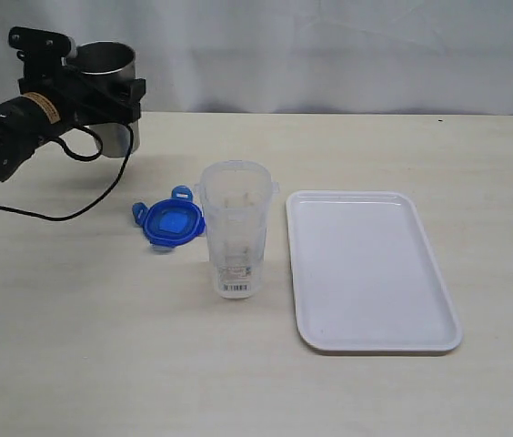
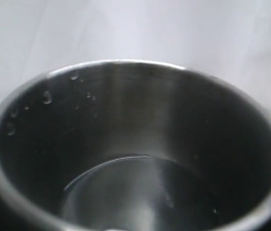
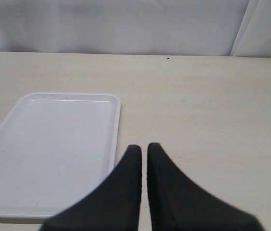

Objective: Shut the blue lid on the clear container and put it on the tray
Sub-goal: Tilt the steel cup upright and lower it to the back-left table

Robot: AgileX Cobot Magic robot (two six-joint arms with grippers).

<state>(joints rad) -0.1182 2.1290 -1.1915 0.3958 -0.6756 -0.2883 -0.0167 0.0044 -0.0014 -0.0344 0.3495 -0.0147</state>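
The cup [image 1: 111,62], upper left in the exterior view, is metal, with a brushed grain down its inner wall, a brighter sheen on the rim and a few drops clinging inside. The lid [image 1: 173,223] is smooth, glossy blue plastic. The container [image 1: 236,228] is clear plastic, slightly cloudy, with a white paper label [image 1: 237,273] low on it. The tray [image 1: 375,273] is smooth white plastic, softly glossy. The table [image 1: 102,346] is pale, matt and finely streaked. Along the top hangs matt white cloth [image 1: 329,45]. The right gripper [image 3: 144,150] is smooth matt black.
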